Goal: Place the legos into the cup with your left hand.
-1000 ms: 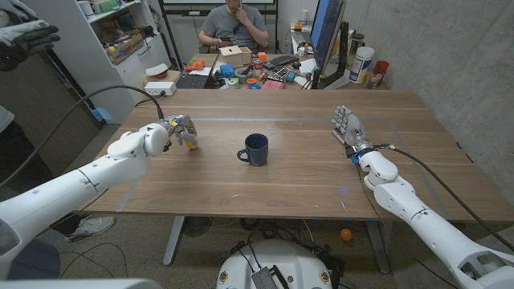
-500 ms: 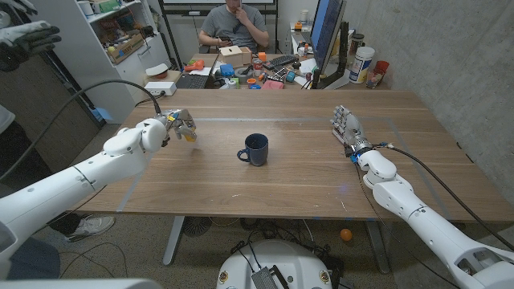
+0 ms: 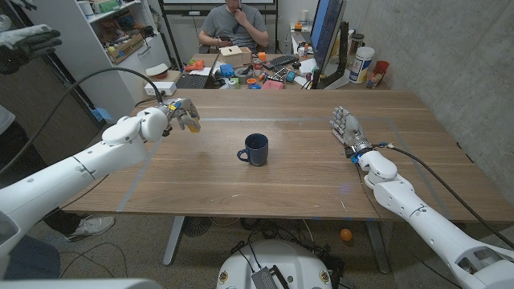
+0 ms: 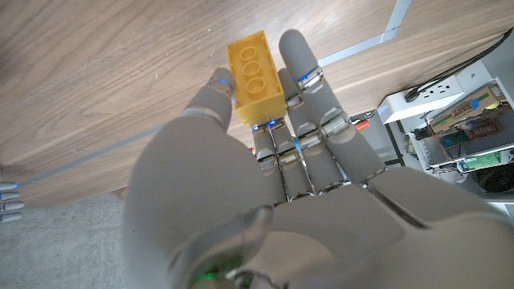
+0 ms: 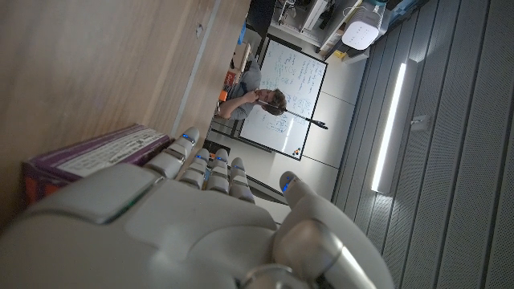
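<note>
Lego (image 4: 254, 75), yellow, sits pinched in the left hand (image 3: 181, 116), raised above the table (image 3: 305, 172) left of the cup (image 3: 255, 149). Far right, the right hand (image 3: 347, 127) stands upright, fingers loosely apart, holding nothing.

No legible text anywhere; print on purple box (image 5: 88, 156) and writing on whiteboard (image 5: 293, 96) were too blurred to read.

Left hand (image 3: 181, 117) with yellow lego (image 3: 192, 124) now higher above table
</note>
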`<action>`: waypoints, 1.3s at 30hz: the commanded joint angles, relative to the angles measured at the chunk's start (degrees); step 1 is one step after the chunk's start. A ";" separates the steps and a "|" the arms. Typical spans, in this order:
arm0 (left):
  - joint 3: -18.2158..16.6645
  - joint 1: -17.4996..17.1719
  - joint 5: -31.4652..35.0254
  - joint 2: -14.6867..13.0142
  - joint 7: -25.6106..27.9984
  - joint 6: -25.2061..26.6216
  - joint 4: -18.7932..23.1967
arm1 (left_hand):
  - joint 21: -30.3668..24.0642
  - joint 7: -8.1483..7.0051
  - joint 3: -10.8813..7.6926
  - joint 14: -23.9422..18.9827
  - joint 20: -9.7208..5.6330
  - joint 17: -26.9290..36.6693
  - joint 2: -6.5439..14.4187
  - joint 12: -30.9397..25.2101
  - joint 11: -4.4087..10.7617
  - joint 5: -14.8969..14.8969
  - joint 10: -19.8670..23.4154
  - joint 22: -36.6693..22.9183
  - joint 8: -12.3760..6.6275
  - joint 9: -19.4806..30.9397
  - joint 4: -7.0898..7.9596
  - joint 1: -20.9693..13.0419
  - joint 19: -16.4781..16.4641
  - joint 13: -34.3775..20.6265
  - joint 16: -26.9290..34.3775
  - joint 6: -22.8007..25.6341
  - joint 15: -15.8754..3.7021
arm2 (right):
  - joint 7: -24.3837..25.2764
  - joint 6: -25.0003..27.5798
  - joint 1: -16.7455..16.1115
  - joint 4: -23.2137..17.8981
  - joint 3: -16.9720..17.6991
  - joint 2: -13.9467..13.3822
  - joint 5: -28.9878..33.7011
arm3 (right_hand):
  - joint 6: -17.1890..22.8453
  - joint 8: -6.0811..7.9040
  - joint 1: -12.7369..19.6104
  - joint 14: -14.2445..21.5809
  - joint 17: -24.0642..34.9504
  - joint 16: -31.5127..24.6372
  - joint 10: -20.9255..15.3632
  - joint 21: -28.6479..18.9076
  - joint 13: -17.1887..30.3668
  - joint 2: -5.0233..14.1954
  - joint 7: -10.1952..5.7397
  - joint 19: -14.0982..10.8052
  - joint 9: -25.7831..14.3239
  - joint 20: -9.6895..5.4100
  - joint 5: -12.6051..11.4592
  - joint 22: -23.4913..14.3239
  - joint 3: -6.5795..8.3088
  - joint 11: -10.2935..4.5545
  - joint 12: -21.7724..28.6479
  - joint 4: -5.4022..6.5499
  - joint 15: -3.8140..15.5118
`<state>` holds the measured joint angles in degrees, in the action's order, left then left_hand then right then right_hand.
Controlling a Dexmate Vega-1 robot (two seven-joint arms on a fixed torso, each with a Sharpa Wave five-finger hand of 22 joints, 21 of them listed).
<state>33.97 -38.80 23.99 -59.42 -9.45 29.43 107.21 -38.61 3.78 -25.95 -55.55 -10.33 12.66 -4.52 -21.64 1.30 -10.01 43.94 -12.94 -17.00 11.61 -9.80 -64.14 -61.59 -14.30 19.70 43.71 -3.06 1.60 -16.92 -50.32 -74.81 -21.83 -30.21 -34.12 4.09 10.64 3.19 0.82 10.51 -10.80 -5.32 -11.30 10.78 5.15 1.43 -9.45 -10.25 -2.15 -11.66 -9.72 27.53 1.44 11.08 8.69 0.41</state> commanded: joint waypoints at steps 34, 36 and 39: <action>-0.08 5.90 7.16 2.43 -10.38 -7.66 9.47 | -2.91 -1.85 2.00 -6.63 -1.13 0.17 8.26 0.03 3.15 -0.15 4.97 -0.76 0.23 0.31 0.25 -10.52 1.11 -0.57 0.15 2.67 -10.84 | -2.25 -0.54 -1.09 0.35 0.24 -1.89 -0.19 | 0.19 0.30 -0.43 0.02 0.09 -0.10 -0.36 0.04 0.30 2.23 -0.15 0.60 -0.33 -1.55 -0.44 -0.26 -0.24 0.12 0.17 -0.19 -0.22; -0.10 6.13 7.15 2.60 -10.95 -8.22 9.61 | -3.03 -1.92 2.09 -6.67 -1.12 0.17 8.24 0.06 3.16 -0.15 5.00 -0.78 0.24 0.31 0.27 -10.56 1.12 -0.58 0.16 2.78 -10.84 | -2.21 -0.57 -1.20 0.34 0.26 -1.94 -0.17 | 0.20 0.31 -0.42 0.01 0.09 -0.09 -0.39 0.04 0.30 2.24 -0.17 0.61 -0.33 -1.60 -0.45 -0.26 -0.24 0.03 0.17 -0.20 -0.20; -0.26 6.36 6.93 2.78 -11.60 -9.34 9.91 | -3.29 -1.96 2.27 -6.75 -1.15 0.17 8.20 0.09 3.20 -0.17 5.20 -0.84 0.25 0.33 0.25 -10.72 1.17 -0.59 0.17 2.99 -10.84 | -2.20 -0.65 -1.28 0.44 0.28 -1.92 -0.18 | 0.21 0.31 -0.43 -0.01 0.09 -0.09 -0.37 0.04 0.30 2.23 -0.17 0.63 -0.33 -1.60 -0.45 -0.26 -0.25 0.09 0.17 -0.20 -0.16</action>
<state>34.07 -33.32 30.41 -57.43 -18.55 22.45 115.67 -41.35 1.94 -23.97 -56.15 -10.12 12.72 -5.11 -21.62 1.46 -9.80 44.83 -13.46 -16.78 11.78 -9.56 -65.36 -61.38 -14.87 19.70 45.97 -3.08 -0.57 -17.34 -51.07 -74.29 -21.81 -31.89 -34.07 4.09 10.64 3.19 0.82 10.51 -10.80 -5.32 -11.30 10.78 5.15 1.43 -8.94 -10.25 -2.26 -11.89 -9.72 27.53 1.44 11.08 8.69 0.41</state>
